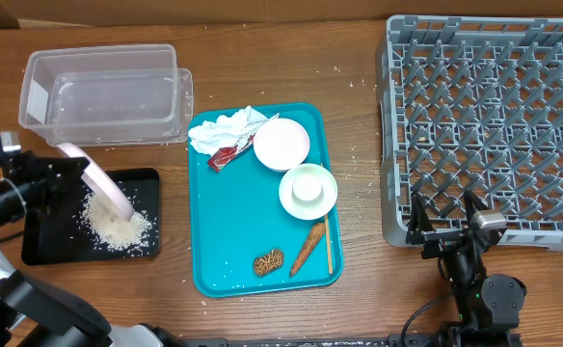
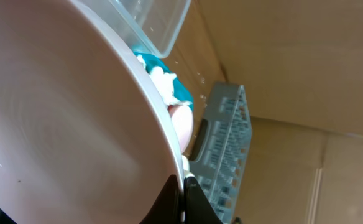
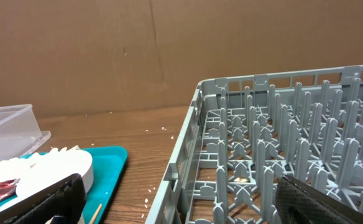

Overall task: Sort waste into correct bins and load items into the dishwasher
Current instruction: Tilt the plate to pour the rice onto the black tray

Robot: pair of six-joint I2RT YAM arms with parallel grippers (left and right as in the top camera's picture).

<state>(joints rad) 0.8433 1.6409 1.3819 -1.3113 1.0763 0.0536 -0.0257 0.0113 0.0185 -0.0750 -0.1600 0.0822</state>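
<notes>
Left fingers [image 1: 77, 166] pinch the rim of the pink plate [image 1: 103, 188], which is tilted steeply over the black tray [image 1: 42, 246]. Loose rice [image 1: 116, 226] lies just under the plate's lower edge. Right fingers [image 1: 443, 210] are spread apart and hold nothing, close against the near wall of the grey dishwasher rack [image 1: 494, 96]. Between the two pairs of fingers the teal tray [image 1: 224, 255] rests on the worktop [image 1: 359, 289], carrying a white bowl [image 1: 281, 145], crumpled tissue [image 1: 226, 130] and a carrot piece [image 1: 307, 248].
</notes>
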